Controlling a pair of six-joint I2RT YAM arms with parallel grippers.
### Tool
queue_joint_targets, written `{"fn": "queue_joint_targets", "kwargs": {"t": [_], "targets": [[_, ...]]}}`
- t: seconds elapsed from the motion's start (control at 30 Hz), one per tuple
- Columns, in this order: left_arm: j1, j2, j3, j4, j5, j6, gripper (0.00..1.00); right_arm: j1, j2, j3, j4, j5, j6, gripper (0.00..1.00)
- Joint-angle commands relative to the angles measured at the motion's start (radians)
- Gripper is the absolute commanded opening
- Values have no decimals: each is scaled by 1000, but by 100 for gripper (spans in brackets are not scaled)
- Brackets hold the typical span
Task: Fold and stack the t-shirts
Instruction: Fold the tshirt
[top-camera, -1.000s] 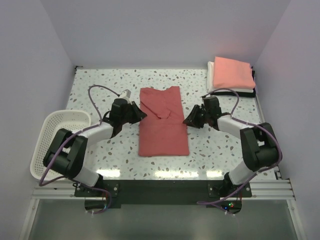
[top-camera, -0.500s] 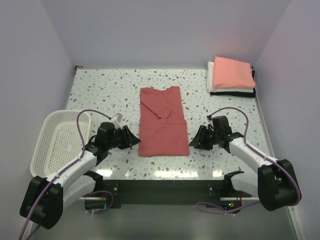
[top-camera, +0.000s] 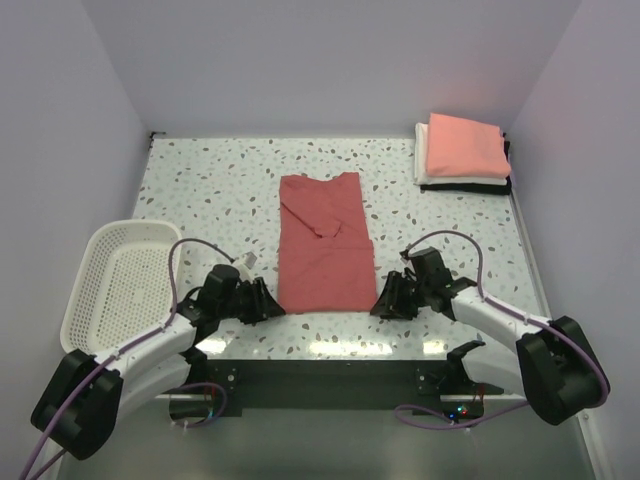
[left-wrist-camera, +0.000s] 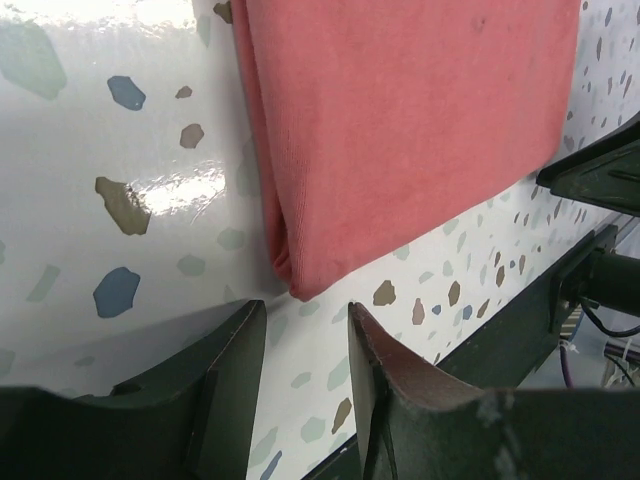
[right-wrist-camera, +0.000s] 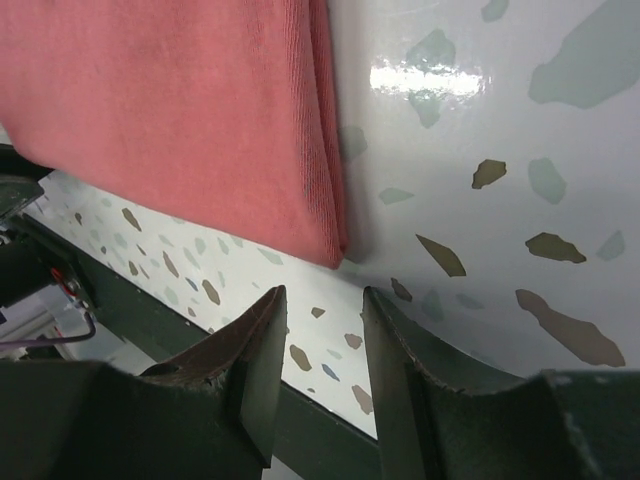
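Seen from overhead, both sets of fingertips are dark blurs; the wrist cameras show them better. The left gripper (left-wrist-camera: 305, 318) lies low, just short of the near left corner of the brick-red t-shirt (top-camera: 325, 245), fingers parted and holding nothing. The right gripper (right-wrist-camera: 324, 297) sits likewise at the near right corner, also parted and empty. The shirt lies flat, folded lengthwise, on the speckled table (top-camera: 200, 190). Far right of it is the folded stack (top-camera: 462, 150) — salmon-pink over white, with black barely showing. A mesh basket (top-camera: 120, 290) sits to the shirt's left.

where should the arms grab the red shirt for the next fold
Probably the two near corners, left gripper from the left, right gripper from the right, jaws skimming the table. The red shirt lies flat, and each corner's layered edge faces the open jaws.
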Motion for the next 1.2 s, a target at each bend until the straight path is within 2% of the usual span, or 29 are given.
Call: {"fn": "queue_joint_targets", "kwargs": {"t": [0.0, 0.5, 0.87, 1.0, 1.17], "targets": [[-18, 5, -11, 56, -24, -25, 43, 8, 10, -19, 46, 47, 34, 41], [-21, 48, -19, 102, -108, -17, 41, 9, -44, -48, 71, 143, 63, 40], [-25, 94, -37, 139, -90, -37, 28, 11, 18, -79, 171, 133, 92, 39], [-27, 88, -50, 146, -91, -52, 24, 14, 45, -92, 211, 130, 106, 36], [-41, 85, -64, 154, -90, -75, 17, 19, 41, -106, 240, 123, 119, 24]]}}
